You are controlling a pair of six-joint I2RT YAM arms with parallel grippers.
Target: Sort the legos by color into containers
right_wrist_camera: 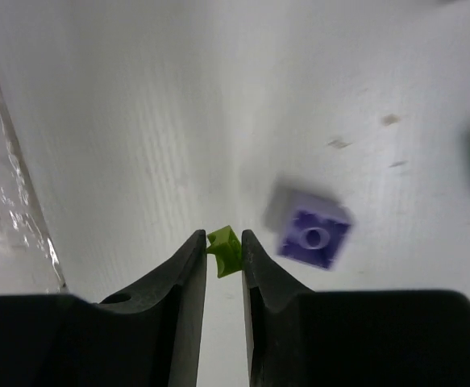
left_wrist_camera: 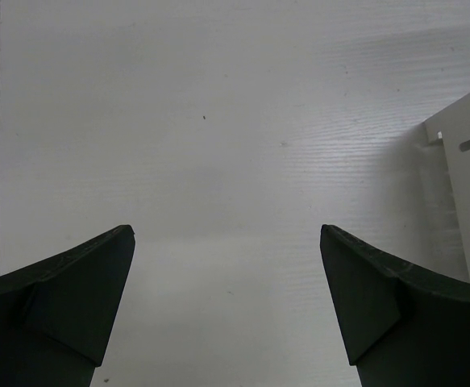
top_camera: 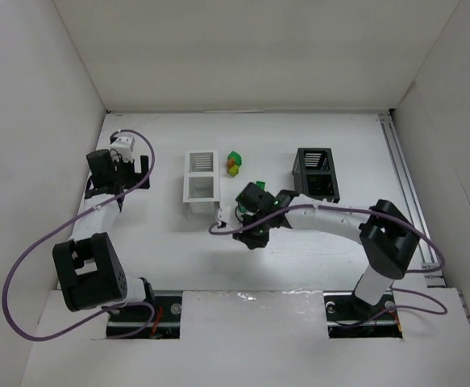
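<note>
Yellow-green: clamps brick (right_wrist_camera: 225,251) btwn R gripper (right_wrist_camera: 222,240) tips, mid-frame; white box (top_camera: 187,181) just upper left; L gripper (left_wrist_camera: 226,258) wide, empty.

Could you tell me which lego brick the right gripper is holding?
The yellow-green brick, pinched between the fingers of the right gripper; the purple brick lies loose on the table beside it.

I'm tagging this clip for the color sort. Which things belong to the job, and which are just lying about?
Belongs to the job: yellow-green lego, pinched in the right end effector; purple lego beside it; lego pile; white box; black box.

Just lying about: purple cable; side rail.
</note>
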